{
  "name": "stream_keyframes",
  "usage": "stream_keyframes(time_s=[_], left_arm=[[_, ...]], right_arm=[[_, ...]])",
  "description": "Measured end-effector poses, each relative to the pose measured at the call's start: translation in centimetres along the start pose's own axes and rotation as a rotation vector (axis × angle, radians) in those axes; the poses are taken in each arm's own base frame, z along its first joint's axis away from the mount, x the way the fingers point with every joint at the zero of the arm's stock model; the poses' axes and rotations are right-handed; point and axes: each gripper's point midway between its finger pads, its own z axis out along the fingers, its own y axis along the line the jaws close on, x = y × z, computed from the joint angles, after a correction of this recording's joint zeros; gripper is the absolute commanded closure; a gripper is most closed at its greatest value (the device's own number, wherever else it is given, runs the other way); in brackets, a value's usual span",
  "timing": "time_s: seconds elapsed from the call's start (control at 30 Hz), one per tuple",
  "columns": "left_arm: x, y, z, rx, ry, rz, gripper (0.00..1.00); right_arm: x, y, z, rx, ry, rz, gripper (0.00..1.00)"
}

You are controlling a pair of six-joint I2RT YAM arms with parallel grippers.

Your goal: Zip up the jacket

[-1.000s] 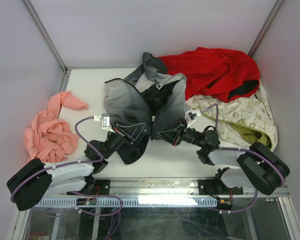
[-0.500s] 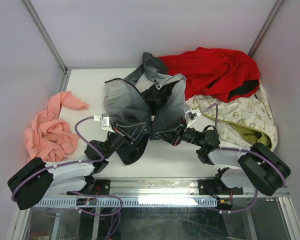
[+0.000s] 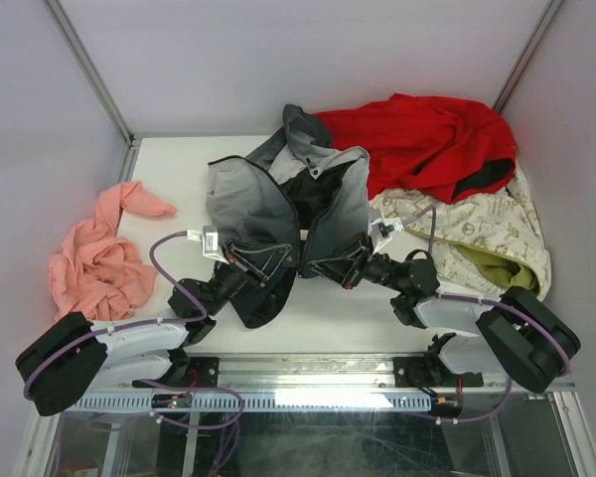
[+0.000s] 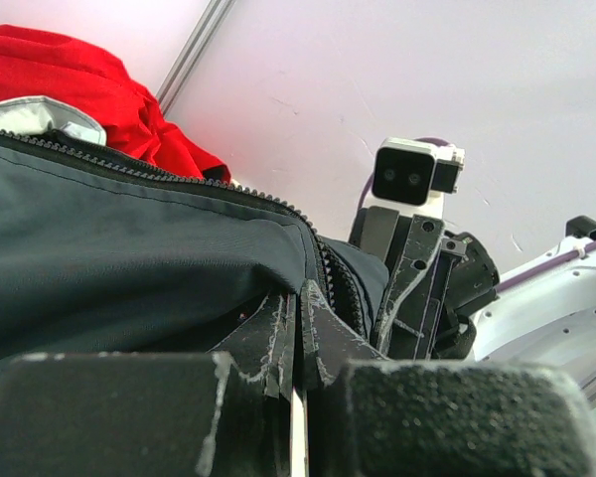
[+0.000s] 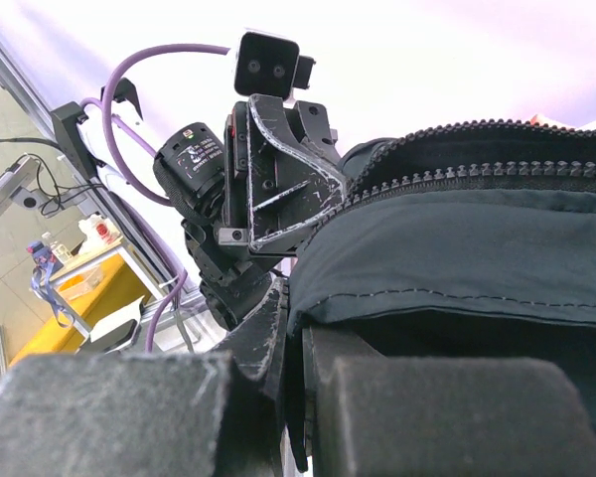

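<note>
Between the two arms, near the front middle of the white surface [image 3: 169, 169], the left hand [image 3: 278, 262] is closed tight on the lower front edge of the jacket [image 3: 268, 204]. In its wrist view the pads [image 4: 109, 417] press together with only a thin fold of dark fabric standing up between them. Just beside it, facing it from the other side, the right hand [image 3: 316, 266] is likewise clamped on the bottom of the opposite front panel, its pads [image 5: 457, 417] nipping a dark hem. The two hands are close but apart. From each grip a row of zipper teeth [image 4: 179, 179] runs away along the panel's edge, and the two rows are not joined. From the hands the jacket stretches towards the far side of the surface with its front open. The charcoal and light grey panels spread to either side, black lining shows between them higher up, and the collar end lies farthest from the arms. That far end touches a red garment [image 3: 427, 139] heaped at the back right. A cream patterned cloth [image 3: 477, 224] lies below the red one, to the right of the jacket and just beyond the right arm. Well apart on the left edge, a crumpled pink cloth [image 3: 94, 253] lies by itself.
</note>
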Motion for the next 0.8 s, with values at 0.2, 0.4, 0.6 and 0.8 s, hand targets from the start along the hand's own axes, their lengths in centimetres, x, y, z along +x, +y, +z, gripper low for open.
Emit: stream_keyframes(time_s=[0.2,0.4,0.6,0.8], left_arm=[[-0.12,-0.11,0.02,0.004,-0.005,0.0,1.0],[-0.32,-0.28,0.05,0.011,-0.013,-0.004,1.0],[-0.37,-0.32,0.06,0.012,-0.015,-0.005,1.0],[-0.39,-0.31,0.06,0.011,-0.016,-0.006,1.0]], right_arm=[[-0.1,-0.09,0.05,0.006,-0.007,0.001,1.0],[-0.18,-0.19,0.07,0.012,-0.012,0.001,1.0],[-0.21,-0.21,0.09,0.014,-0.014,0.001,1.0],[-0.19,-0.17,0.1,0.012,-0.014,0.001,1.0]])
